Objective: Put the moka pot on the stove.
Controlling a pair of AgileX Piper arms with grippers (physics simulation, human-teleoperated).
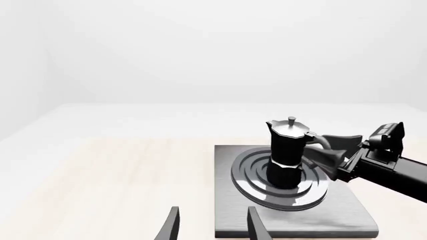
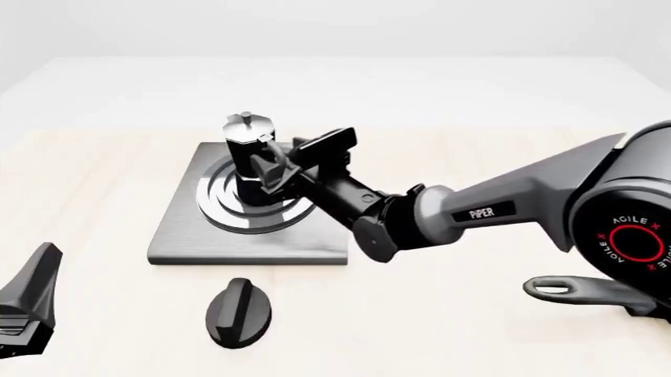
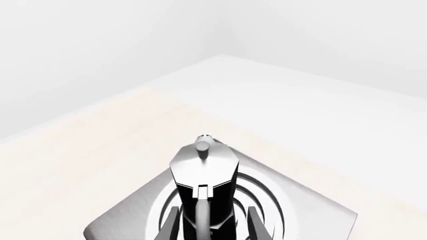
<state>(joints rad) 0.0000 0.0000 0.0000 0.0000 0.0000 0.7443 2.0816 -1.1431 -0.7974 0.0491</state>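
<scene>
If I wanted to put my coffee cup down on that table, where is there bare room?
Bare wood lies left of the grey square stove plate and beyond its far edge. The middle is crowded: the black-and-silver moka pot sits on the burner with the right gripper around its handle, and a black oval knob lies in front.

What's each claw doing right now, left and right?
Left claw: open, empty, hanging short of the stove.
Right claw: fingers either side of the moka pot handle, with gaps showing; grip cannot be told.
</scene>
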